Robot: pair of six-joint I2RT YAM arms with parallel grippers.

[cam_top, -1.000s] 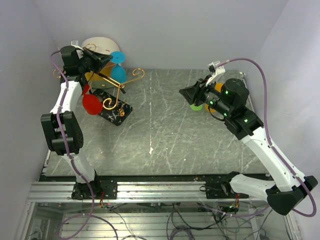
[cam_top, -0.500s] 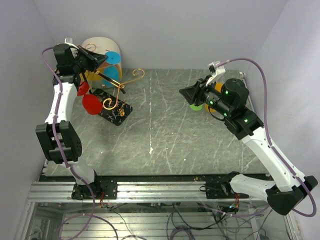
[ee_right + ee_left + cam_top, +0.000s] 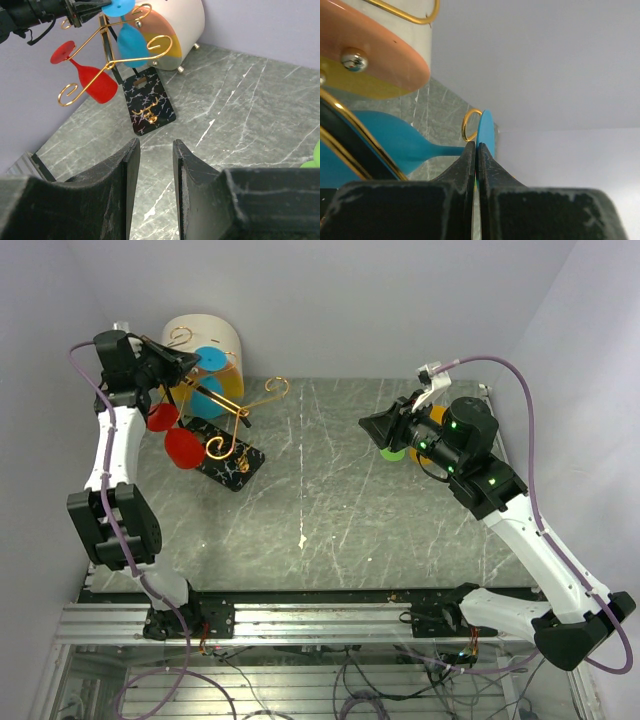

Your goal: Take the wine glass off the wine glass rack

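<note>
One blue wine glass [image 3: 395, 142] hangs foot-up at the wine glass rack's [image 3: 238, 465] top; the left hand [image 3: 476, 150] is clamped on its foot, likely to slide it off the rail. Right hand [image 3: 156, 150] hovers well away, slightly parted.

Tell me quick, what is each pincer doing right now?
The left pincer is closed on the foot of the blue wine glass.
The right pincer is open, holding nothing.
</note>
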